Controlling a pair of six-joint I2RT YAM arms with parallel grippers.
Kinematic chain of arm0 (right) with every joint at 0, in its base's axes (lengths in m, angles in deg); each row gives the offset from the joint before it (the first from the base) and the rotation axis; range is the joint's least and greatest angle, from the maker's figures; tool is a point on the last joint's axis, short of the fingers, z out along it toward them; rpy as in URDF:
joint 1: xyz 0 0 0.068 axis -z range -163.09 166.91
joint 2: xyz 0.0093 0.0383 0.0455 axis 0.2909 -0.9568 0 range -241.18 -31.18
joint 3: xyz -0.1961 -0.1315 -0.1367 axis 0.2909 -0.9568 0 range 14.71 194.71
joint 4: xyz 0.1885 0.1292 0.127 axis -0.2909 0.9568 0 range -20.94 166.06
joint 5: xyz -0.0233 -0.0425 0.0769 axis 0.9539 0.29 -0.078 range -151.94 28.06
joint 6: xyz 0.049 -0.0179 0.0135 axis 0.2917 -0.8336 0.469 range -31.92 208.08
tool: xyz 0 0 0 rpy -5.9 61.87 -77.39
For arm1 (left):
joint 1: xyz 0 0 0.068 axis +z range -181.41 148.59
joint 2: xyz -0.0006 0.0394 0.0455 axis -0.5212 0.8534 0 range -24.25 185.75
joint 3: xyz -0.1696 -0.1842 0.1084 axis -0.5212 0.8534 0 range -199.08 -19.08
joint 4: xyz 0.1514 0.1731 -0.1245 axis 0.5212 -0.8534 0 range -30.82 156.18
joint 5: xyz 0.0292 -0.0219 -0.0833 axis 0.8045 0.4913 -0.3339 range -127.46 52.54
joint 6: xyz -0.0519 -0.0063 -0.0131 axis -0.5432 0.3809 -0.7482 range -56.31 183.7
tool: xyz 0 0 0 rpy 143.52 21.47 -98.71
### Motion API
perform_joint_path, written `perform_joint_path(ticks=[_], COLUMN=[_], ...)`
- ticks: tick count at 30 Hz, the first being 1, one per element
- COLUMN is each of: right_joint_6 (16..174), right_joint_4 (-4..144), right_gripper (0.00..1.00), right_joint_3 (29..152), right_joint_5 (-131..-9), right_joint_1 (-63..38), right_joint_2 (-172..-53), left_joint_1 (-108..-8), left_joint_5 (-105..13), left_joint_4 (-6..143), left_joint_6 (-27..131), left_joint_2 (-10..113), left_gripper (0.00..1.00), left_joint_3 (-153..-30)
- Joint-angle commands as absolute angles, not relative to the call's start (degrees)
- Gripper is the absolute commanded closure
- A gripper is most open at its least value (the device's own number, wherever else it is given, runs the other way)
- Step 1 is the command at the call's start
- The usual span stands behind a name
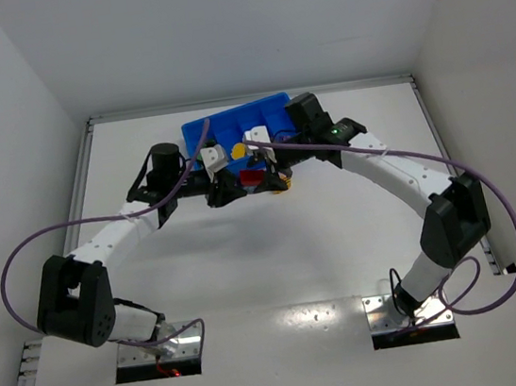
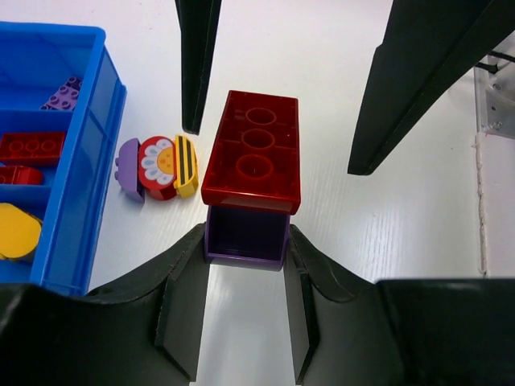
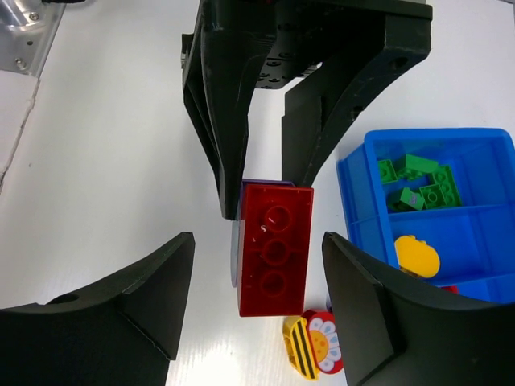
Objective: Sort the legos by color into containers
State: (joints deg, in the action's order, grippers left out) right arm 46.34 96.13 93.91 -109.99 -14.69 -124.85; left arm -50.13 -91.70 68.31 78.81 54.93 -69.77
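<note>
Robot lab test cell, plain white walls (image 1: 217, 27), white table (image 1: 267, 258), bolted-down arm bases (image 1: 407, 301)

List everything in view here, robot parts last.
translucent red studded plastic brick: one, red, atop the purple brick
purple plastic brick: one, purple, beneath it
bright blue divided plastic tray: one, blue, far table centre
green bricks: several, green, end compartment
yellow rounded piece: one, yellow, second compartment
red bricks: two visible, red, third compartment
small purple studded brick: one visible, purple, last compartment
purple half-round, red-white flower, yellow striped pieces: three, touching, beside tray
white table: one, white, underneath
left end effector: black, shut on the purple plastic brick
right end effector: black, open, straddling the red brick
</note>
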Motion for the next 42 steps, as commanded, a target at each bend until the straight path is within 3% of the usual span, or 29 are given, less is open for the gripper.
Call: perform_joint_path(ticks=[1,19,23,24,27,32,42], right_joint_6=[48.26,48.79,48.79,48.79,48.79,50.80,66.28], right_joint_4=[95.16,97.10,97.62,98.15,98.15,95.00,80.24], right_gripper=[0.35,0.37,0.56,0.70,0.90,0.99,1.00], right_joint_3=[95.49,100.14,101.46,101.99,101.99,101.29,101.29], right_joint_5=[-111.77,-111.24,-111.24,-111.24,-112.56,-113.09,-106.43], right_joint_1=[-14.47,-15.52,-15.52,-15.52,-15.52,-15.00,-12.71], right_joint_2=[-123.47,-128.91,-130.32,-130.32,-130.85,-128.04,-124.69], left_joint_1=[-50.22,-50.22,-50.22,-50.22,-50.22,-49.08,-46.71], left_joint_5=[-92.13,-93.80,-93.80,-93.80,-93.80,-93.80,-91.42], left_joint_4=[69.08,67.93,66.88,66.88,66.26,63.02,56.77], left_joint_6=[81.01,83.38,84.00,84.69,85.92,88.47,92.27], left_joint_2=[52.92,51.34,50.72,50.72,50.72,50.72,44.13], left_gripper=[1.00,1.00,1.00,1.00,1.00,1.00,1.00], left_joint_3=[-69.44,-69.97,-69.97,-69.97,-69.97,-66.81,-58.81])
